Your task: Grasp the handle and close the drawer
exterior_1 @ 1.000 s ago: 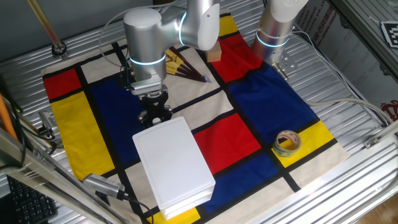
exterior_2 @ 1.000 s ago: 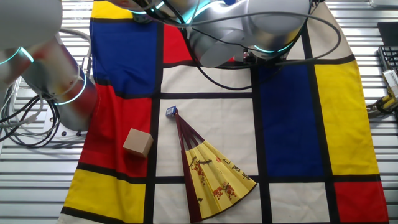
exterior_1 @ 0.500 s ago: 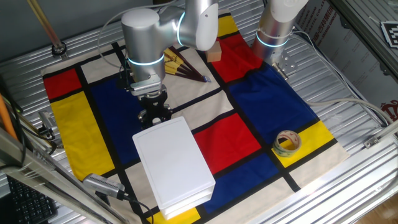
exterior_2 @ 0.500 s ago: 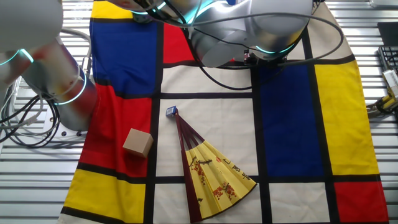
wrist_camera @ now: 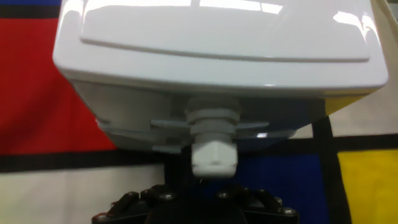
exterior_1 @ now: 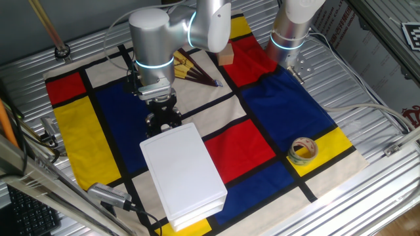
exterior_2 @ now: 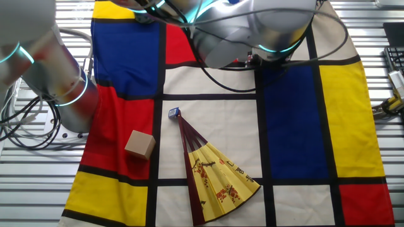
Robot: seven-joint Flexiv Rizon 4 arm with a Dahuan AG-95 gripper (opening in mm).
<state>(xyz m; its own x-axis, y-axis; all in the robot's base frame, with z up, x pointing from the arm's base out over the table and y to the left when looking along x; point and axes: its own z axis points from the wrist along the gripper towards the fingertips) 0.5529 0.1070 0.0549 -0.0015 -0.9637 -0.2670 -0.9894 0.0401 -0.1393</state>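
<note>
The handle sits before your gripper; I can't tell how wide the jaws stand. Push off-centre and the drawer may jam.

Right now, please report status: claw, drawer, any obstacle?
Claw at the box's short face, grip unclear. Handle just ahead, drawer looks nearly shut. Nothing between.

A flat white box lies at lower centre on a red, blue and yellow checked cloth. The black gripper sits just beside its upper short end. A tape roll rests at right, a wooden cube at upper centre.
</note>
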